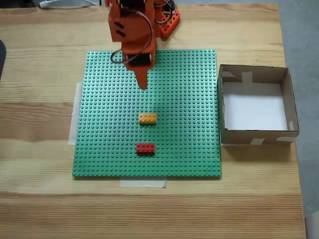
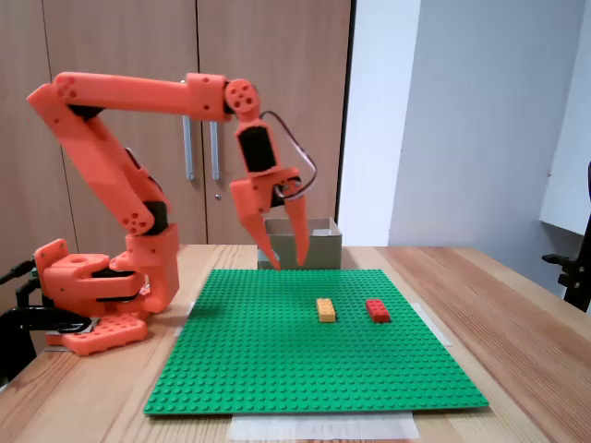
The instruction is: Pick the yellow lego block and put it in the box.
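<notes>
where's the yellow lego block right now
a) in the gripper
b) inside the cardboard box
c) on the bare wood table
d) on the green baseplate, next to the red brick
d: the yellow lego block sits on the green baseplate a little apart from the red brick, while the gripper hangs above the plate holding nothing and the box holds nothing.

Pale wooden table point(image 1: 40, 199) bearing green studded baseplate point(image 1: 109, 149), the box point(image 1: 294, 124), orange arm base point(image 2: 92, 323).
</notes>
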`<state>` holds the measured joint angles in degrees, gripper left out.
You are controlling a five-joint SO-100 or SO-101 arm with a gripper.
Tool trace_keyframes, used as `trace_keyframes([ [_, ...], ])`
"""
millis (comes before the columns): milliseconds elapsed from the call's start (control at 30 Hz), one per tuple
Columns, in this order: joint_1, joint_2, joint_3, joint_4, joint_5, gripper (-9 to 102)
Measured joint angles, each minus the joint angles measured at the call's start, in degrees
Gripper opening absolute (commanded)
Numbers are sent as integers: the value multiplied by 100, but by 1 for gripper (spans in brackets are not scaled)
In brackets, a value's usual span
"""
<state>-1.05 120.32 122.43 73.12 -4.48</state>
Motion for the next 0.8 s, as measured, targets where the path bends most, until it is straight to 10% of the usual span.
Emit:
trace_keyframes([
  [800, -79, -3524, -3164, 1028, 246, 35],
])
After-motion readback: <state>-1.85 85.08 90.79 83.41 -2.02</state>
